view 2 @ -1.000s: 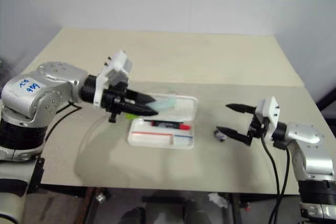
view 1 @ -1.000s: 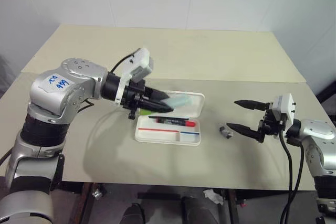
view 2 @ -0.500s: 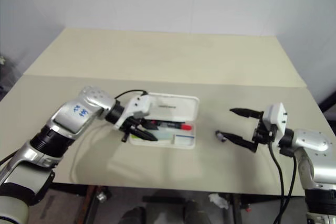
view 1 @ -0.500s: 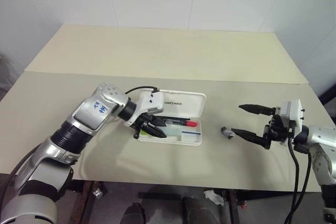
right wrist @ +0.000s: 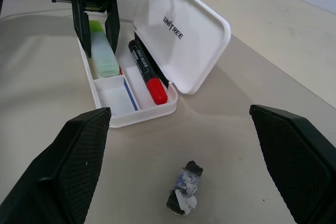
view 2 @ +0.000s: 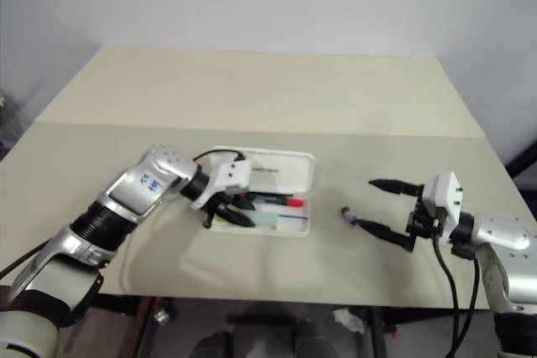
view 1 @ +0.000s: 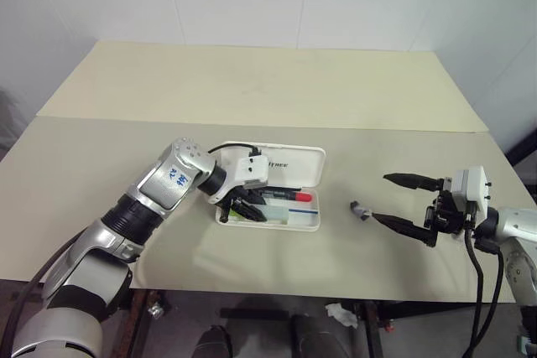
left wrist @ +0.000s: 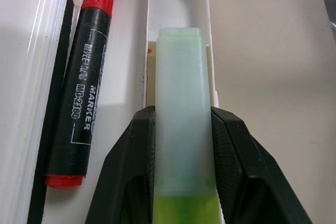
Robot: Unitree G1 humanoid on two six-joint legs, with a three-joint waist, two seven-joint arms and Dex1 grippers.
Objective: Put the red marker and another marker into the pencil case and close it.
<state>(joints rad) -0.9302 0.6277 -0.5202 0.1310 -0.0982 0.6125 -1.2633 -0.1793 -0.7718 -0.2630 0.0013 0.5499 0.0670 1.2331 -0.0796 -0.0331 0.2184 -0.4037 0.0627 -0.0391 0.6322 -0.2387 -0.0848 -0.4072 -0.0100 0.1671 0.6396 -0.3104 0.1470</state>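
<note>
My left hand [left wrist: 181, 129] pinches the green marker [left wrist: 180, 103] inside the open pencil case [right wrist: 202, 40], beside the red marker [right wrist: 147, 72]. My right hand [view 1: 403, 200] hangs spread above the tabletop [view 1: 252, 81].

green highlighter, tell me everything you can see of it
The green highlighter is short and stubby, with a lime-green plastic body and a paler see-through green cap. The left gripper is shut on it, a black finger on each side. It lies lengthwise down in the open white pencil case, in the front compartment, beside the red marker but apart from it behind a divider.
</note>
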